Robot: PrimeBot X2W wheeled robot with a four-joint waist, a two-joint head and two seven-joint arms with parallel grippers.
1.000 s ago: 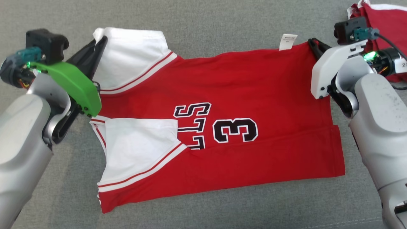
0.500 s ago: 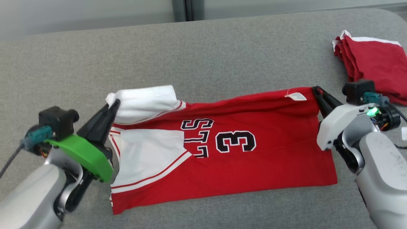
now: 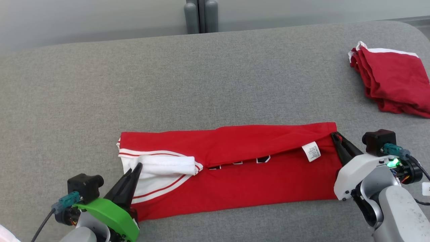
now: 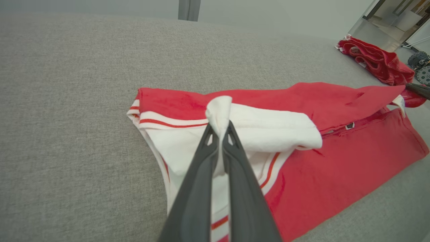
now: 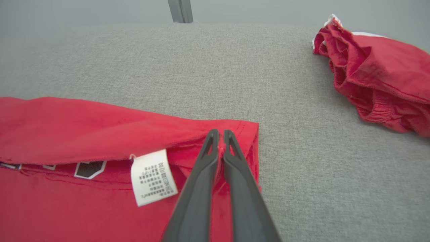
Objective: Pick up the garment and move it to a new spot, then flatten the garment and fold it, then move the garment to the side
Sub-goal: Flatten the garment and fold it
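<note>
**Two tools pin a red jersey mid-fold on a grey counter**

A bright red jersey T-shirt (image 3: 235, 188) with white, red-striped sleeves lies lengthwise across the near part of a grey fabric-covered counter (image 3: 201, 84). Its far long edge is folded over toward the robot, so a red flap covers most of the chest print. Slivers of the black, white-outlined lettering (image 3: 235, 163) peek out beneath the flap's edge.

The left tool (image 3: 137, 165), on a green-shelled wrist, is clamped on a rolled fold of the white sleeve (image 3: 171, 165) at the shirt's left end. In the left wrist view, white cloth is squeezed between its two long dark fingers (image 4: 198, 185) and bulges above their tips.

The right tool (image 3: 333, 135), on a white-shelled wrist, is pinched tight on the red hem corner at the shirt's right end. In the right wrist view its fingers (image 5: 201, 185) meet on a crease of red fabric. A white printed hem tag (image 3: 311, 151) hangs from the flap's edge just beside that tool.

Well apart from the shirt, at the counter's far right, a darker red folded cloth (image 3: 393, 84) with a thin white edge lies in a rumpled heap. Grey upright posts (image 3: 201, 16) stand behind the counter's far edge.
</note>
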